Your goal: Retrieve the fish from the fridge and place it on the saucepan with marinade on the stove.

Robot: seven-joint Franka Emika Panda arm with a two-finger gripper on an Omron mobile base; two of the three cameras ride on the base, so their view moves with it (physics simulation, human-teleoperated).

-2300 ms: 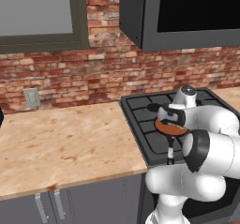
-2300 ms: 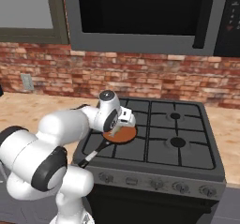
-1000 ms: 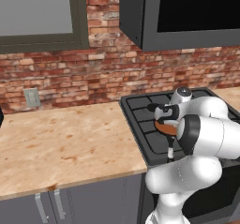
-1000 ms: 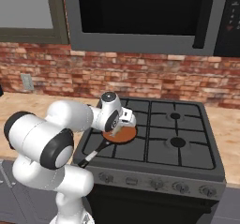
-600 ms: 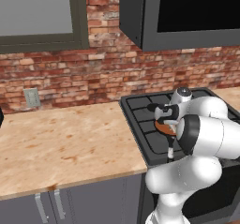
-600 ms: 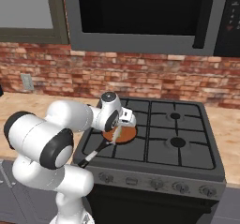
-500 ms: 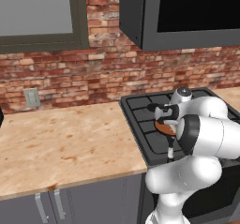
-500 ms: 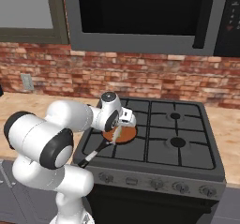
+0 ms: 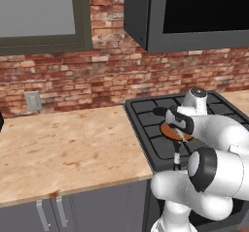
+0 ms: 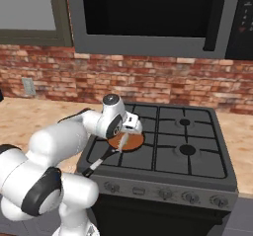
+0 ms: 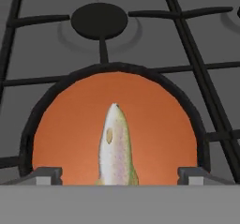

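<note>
The silvery fish [image 11: 116,148] lies lengthwise on the orange-brown marinade [image 11: 65,134] inside the saucepan [image 11: 27,124], which sits on the stove [image 10: 197,146] at its front left burner. My gripper [image 11: 119,176] hovers just above the pan, open, its fingertips [image 11: 47,175] wide apart on either side of the fish and touching nothing. From the right base view the gripper [image 10: 129,130] points down over the saucepan [image 10: 137,142], whose black handle [image 10: 99,163] sticks out toward the front. The left base view has the saucepan [image 9: 170,130] under the hand. The fridge is out of view.
A dark burner [image 11: 99,19] and black grates lie just beyond the pan. A microwave [image 10: 148,18] hangs above the stove, and knobs [image 10: 163,193] line its front. A beige counter [image 9: 63,148] stretches left of the stove, backed by a brick wall.
The gripper's fingers have spread apart and let go of the fish, which now rests in the saucepan. The elbow has dropped while the hand has stayed over the pan.
</note>
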